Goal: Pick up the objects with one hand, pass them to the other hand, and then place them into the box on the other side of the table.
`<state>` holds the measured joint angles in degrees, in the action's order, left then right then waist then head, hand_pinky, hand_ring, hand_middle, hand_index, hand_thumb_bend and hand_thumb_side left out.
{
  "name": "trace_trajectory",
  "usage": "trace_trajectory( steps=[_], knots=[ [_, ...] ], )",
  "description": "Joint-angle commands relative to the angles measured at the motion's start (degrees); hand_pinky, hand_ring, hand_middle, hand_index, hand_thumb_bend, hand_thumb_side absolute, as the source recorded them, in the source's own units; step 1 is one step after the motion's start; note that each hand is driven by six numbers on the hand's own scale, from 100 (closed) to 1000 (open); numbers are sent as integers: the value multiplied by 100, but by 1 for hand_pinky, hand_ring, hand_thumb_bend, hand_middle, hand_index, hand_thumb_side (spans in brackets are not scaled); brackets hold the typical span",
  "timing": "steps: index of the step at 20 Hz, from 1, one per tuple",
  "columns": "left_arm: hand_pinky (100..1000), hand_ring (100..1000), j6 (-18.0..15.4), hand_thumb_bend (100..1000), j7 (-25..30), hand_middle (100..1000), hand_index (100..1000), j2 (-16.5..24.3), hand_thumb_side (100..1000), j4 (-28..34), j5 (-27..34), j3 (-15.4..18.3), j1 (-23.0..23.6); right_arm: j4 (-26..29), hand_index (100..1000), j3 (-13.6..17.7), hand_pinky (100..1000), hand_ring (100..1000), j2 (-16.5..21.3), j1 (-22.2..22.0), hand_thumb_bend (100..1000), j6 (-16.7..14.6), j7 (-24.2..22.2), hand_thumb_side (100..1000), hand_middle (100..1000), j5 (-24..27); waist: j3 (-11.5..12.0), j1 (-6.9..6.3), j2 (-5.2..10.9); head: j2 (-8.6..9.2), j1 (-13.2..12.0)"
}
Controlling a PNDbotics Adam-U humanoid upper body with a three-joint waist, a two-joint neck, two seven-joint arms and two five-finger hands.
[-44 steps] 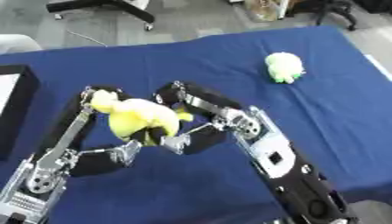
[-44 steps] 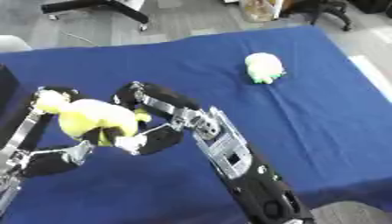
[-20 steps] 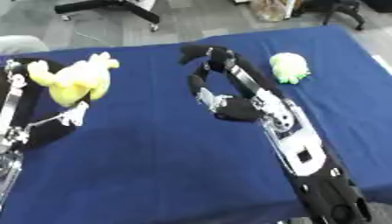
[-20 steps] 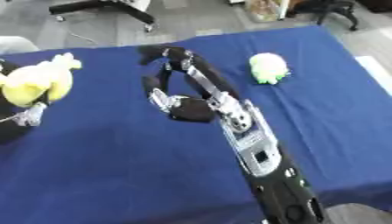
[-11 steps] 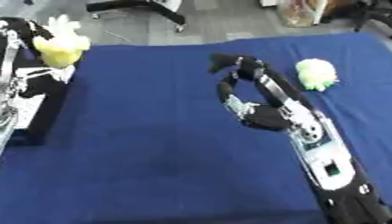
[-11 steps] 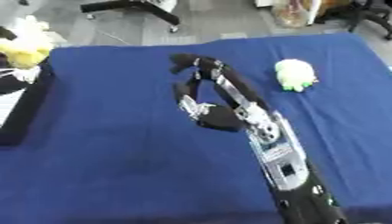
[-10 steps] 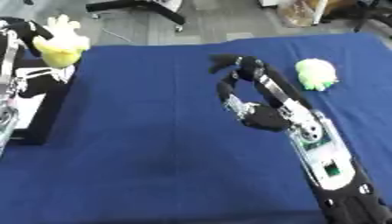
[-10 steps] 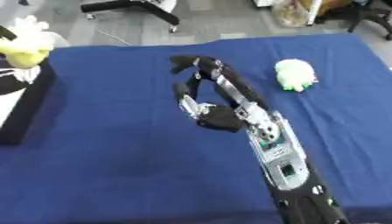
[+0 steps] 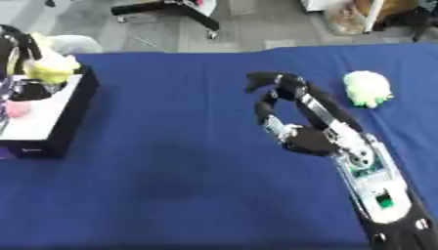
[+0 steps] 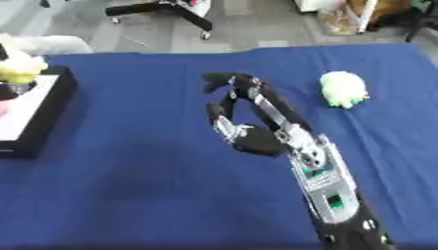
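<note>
A yellow plush toy (image 9: 50, 67) hangs over the far end of the black box with a white inside (image 9: 53, 113) at the table's left edge. My left hand (image 9: 14, 45) is curled round the toy from above and behind; most of that hand is cut off by the view's edge. My right hand (image 9: 306, 139) hovers over the middle of the blue table (image 9: 171, 185), fingers loosely bent, with nothing in it. A green plush toy (image 9: 368, 88) lies on the cloth at the far right, apart from the right hand.
Something pink (image 9: 13, 109) lies inside the box. Beyond the table's far edge is grey floor with an office chair base (image 9: 171, 9) and a bag (image 9: 351, 19).
The yellow toy left my right hand and went with my left hand leftward to above the box. The right hand drew back, holding nothing. The camera panned left, bringing the box into view.
</note>
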<state>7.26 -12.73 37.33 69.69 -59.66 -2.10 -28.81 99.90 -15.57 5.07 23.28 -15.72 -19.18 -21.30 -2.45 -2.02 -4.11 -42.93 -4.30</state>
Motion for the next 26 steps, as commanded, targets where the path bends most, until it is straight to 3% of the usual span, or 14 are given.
trace_trajectory(
  steps=[1,5,6,8,9,10,12,15,18,21,23,24,25,26],
  knots=[
    [615,375,74,755,56,333,435,271,100,-323,-325,144,-126,32,883,0,652,400,76,70,100,-11,-32,678,696,40,4,-13,113,117,-220],
    [624,387,170,764,70,344,448,277,100,-580,-538,174,-157,20,883,-11,652,399,81,68,100,-15,-56,682,695,46,13,-9,116,146,-365],
    [654,442,203,826,102,414,518,281,100,-625,-586,177,-158,18,883,-14,652,399,81,69,100,-17,-62,681,695,48,15,-6,118,151,-365],
    [709,563,281,815,298,562,666,289,108,-709,-723,169,-158,15,883,-19,652,398,84,72,100,-21,-73,683,694,51,17,-1,119,165,-364],
    [729,609,326,830,415,613,723,290,170,-726,-795,174,-157,13,883,-19,652,398,85,73,100,-21,-76,684,693,52,17,0,119,173,-362],
    [767,697,371,876,524,712,827,289,345,-727,-857,184,-154,12,883,-18,653,398,87,74,100,-21,-78,685,693,52,18,1,118,177,-358],
    [808,770,474,937,763,792,893,298,506,-718,-939,217,-140,8,883,-16,653,398,90,74,100,-21,-81,686,693,51,19,1,119,185,-346],
    [846,828,625,1000,919,858,933,325,630,-629,-978,287,-110,6,882,-14,653,397,92,72,100,-21,-82,687,692,50,18,-3,120,191,-325],
    [849,834,686,983,940,872,937,345,595,-352,-847,353,-40,6,883,-3,654,397,98,76,100,-25,-90,686,692,45,21,-6,121,198,-272],
    [828,789,758,709,610,829,915,276,522,223,-294,463,92,-6,883,46,655,398,132,114,100,-20,-70,677,694,24,39,3,120,182,-88],
    [803,736,735,345,209,780,880,152,578,753,600,494,254,-49,884,124,656,399,201,200,100,3,-3,658,696,-12,61,15,121,172,156],
    [803,736,659,345,11,780,880,101,578,1000,1135,473,343,-80,884,165,656,399,242,255,100,16,46,658,696,-36,72,19,121,169,255],
    [788,710,447,145,-157,763,867,7,663,1280,1747,411,440,-127,884,224,657,398,312,345,100,36,114,629,698,-79,83,24,124,161,406],
    [779,695,187,100,-282,753,862,-66,705,1523,2313,350,544,-194,885,282,656,394,387,442,100,61,192,607,698,-126,98,28,125,155,544]
  ],
)
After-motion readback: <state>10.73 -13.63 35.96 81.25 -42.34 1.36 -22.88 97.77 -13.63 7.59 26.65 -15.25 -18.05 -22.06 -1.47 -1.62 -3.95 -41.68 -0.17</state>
